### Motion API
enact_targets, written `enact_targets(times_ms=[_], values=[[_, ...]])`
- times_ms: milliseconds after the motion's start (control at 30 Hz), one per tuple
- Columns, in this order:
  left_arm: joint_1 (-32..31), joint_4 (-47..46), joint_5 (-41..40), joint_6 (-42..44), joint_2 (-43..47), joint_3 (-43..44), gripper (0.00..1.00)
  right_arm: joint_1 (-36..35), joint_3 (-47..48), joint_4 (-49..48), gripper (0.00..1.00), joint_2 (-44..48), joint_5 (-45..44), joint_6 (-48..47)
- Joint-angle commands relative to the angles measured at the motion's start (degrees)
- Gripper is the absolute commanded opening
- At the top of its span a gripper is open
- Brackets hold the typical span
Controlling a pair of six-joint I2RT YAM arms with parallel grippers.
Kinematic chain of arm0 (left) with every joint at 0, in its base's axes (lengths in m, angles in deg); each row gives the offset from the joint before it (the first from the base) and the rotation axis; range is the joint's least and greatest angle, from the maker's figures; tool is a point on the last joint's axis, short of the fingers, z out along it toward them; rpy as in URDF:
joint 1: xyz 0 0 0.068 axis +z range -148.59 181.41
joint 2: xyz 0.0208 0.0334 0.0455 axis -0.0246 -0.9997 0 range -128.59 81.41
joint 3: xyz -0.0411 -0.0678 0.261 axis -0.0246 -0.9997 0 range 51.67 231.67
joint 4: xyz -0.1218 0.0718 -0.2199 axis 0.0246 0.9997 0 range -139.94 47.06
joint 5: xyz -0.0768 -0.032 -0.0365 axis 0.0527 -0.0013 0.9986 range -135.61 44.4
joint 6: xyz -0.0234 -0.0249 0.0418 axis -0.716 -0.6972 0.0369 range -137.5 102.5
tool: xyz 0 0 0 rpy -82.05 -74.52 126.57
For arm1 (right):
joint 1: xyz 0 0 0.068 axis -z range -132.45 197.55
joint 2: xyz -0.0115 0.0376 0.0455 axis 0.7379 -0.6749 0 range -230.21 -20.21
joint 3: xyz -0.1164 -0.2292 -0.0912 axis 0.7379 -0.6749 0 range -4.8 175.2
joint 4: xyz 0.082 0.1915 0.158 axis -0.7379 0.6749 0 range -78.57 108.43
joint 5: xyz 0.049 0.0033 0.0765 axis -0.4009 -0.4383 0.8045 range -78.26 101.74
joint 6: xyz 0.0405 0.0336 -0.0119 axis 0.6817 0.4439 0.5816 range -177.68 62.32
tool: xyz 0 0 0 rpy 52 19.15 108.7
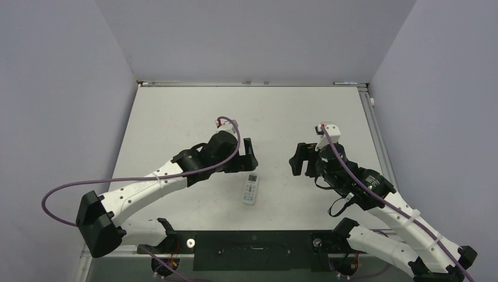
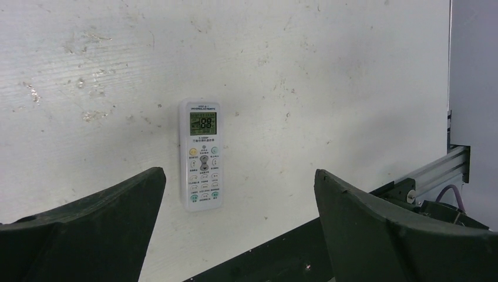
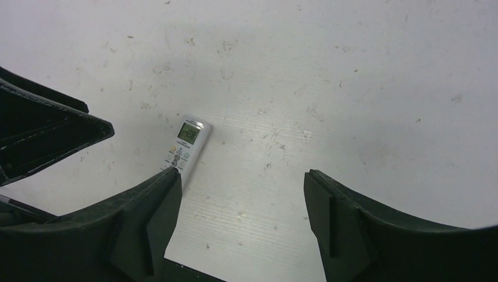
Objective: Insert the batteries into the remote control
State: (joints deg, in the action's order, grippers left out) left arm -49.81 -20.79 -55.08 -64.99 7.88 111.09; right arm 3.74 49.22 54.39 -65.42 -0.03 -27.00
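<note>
Plainly, remote control [image 2: 201, 154] face-up, screen [image 2: 203, 123] reading 88

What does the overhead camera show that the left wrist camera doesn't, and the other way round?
Only the overhead view shows most of the left arm and right arm, plus the back wall. Only the left wrist view shows the digits on the lit screen. Both share the remote, face up on the table, and the open left fingers.
</note>
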Motion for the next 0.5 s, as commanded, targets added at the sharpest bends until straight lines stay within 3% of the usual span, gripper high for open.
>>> enact_targets(times_ms=[0,133,200,467], values=[[0.7,2.9,-2.1,3.6,6.2,0.0,0.96,0.4,3.3,-3.7,0.76,0.5,-2.3,-1.0],[1.8,4.2,-1.8,6.6,10.6,0.2,0.96,0.5,3.4,-5.1,0.8,1.5,-3.4,-2.5],[2.3,4.4,-1.9,8.2,13.1,0.0,0.96,0.4,3.3,-4.8,0.9,1.5,-4.5,-2.7],[4.5,6.4,-2.3,14.1,22.5,0.1,0.96,0.4,3.0,-4.3,0.91,0.1,-7.8,-2.1]])
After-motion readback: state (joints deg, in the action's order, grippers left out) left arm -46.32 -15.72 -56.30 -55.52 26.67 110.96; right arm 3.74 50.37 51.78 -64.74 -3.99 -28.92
